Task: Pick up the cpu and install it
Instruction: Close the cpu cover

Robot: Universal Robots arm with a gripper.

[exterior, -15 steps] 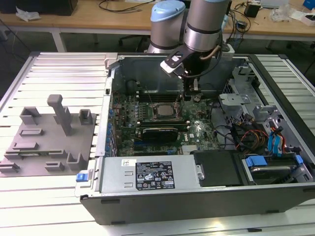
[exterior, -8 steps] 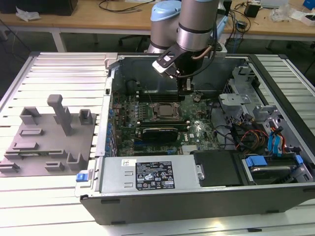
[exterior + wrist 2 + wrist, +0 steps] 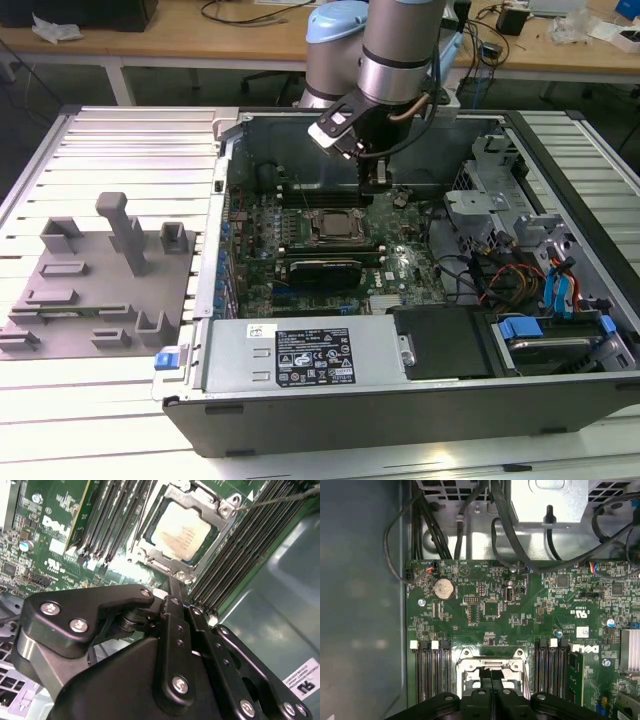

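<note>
The small, flat, square cpu (image 3: 181, 530) w/ pale silver-white metal top is seen lying in the dark, square, metal-framed socket (image 3: 160, 564) on the green motherboard (image 3: 50, 545), inside the open grey computer case (image 3: 400, 420). The black metal gripper (image 3: 172, 582) is held just beside the socket's edge and above the board. Its fingers are pressed together w/ nothing between them.

Risks, as judged from here:
- The closed tip is near the socket frame. If it is lowered or swung sideways w/o clearance, the cpu could be nudged askew and the contacts underneath bent.
- Whether the chip is fully flush can't be told. If it is pressed while tilted, damage to the socket is likely.
- Whether the thin metal lever (image 3: 280, 497) is locked can't be told either. If it is unlatched, the chip could be shifted by a light knock.
- Long black memory slots (image 3: 115, 520) are packed on both sides of the socket, so a wide sideways move could end in a strike on them.

Orientation: the cpu is laid flat, metal top up, w/ its edges parallel to the socket frame and to the memory slots. It is approx. square, so no real long axis can be made out.
</note>
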